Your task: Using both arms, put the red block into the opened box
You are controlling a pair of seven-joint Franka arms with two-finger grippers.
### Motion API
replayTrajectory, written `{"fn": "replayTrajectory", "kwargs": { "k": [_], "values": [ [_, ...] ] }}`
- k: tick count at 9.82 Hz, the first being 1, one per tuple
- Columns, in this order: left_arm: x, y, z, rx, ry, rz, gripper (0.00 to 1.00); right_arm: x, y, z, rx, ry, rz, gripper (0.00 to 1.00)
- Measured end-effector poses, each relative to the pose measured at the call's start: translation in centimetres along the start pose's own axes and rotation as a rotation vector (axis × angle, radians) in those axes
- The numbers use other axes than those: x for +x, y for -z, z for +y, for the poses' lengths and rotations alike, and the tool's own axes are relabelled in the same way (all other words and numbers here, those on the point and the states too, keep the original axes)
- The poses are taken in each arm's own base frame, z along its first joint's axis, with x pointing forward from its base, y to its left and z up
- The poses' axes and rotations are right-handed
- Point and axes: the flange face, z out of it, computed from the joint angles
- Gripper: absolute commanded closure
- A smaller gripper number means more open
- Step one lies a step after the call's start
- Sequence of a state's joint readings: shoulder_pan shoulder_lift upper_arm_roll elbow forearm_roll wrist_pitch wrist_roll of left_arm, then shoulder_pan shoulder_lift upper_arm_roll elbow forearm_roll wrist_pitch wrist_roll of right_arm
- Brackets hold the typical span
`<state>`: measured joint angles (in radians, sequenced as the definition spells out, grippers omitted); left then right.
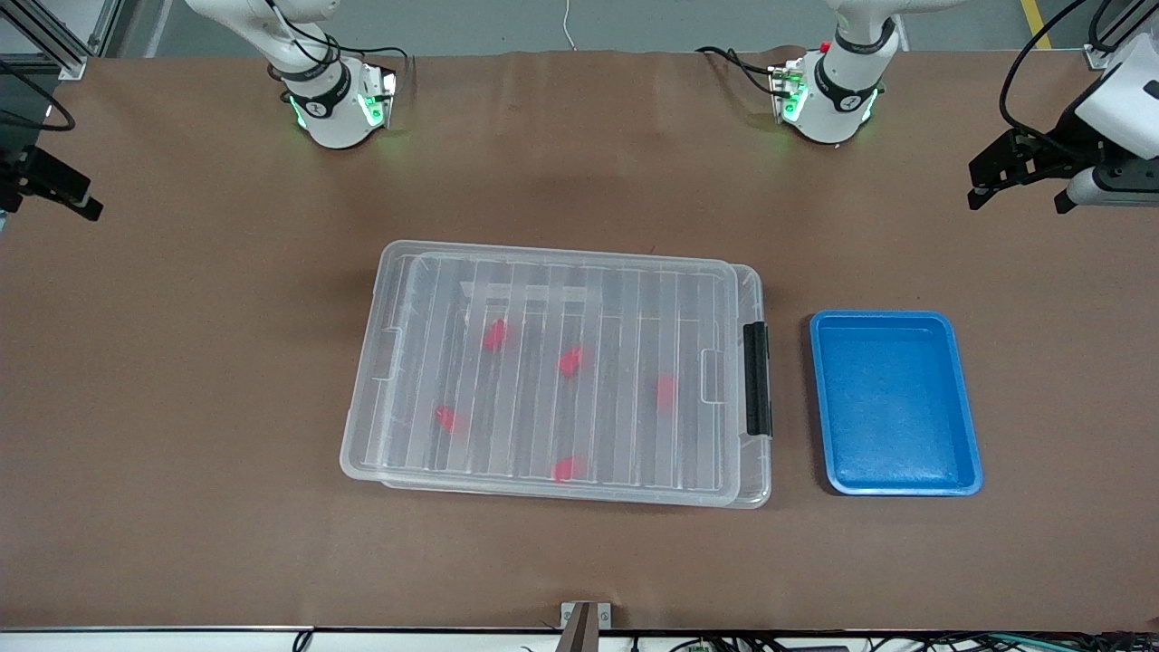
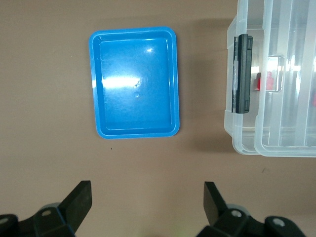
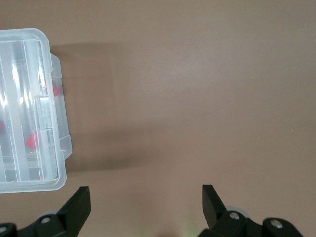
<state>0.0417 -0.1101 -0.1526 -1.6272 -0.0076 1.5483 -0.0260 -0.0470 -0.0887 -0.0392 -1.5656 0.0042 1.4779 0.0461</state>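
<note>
The clear box (image 1: 367, 426) lies mid-table with its ribbed lid (image 1: 552, 362) resting on it, slightly offset. The black latch bar (image 1: 757, 378) is on the short end toward the left arm. Several red blocks show through the lid, one at mid-box (image 1: 570, 362); another shows beside the latch (image 2: 264, 81), another near the box's corner (image 3: 30, 140). My left gripper (image 1: 1005, 177) (image 2: 147, 195) hangs open and empty over bare table by the blue tray. My right gripper (image 1: 54, 186) (image 3: 146, 197) hangs open and empty over bare table off the box's end toward the right arm.
A blue tray (image 1: 964, 407) (image 2: 98, 84) with nothing in it sits beside the box, toward the left arm's end. Brown table (image 1: 181, 362) surrounds both. The arm bases (image 1: 335, 100) (image 1: 828, 95) stand at the table's edge farthest from the front camera.
</note>
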Motion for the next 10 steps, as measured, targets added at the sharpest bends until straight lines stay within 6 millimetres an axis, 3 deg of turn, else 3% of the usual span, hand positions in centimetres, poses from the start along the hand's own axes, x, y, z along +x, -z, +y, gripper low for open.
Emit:
{"fn": "replayTrajectory", "kwargs": {
  "k": [10],
  "values": [
    [0.33,0.17,-0.1,-0.002,0.001,0.005,0.0,0.47,-0.71,0.47,0.0,-0.009,-0.01,0.0]
  ]
}}
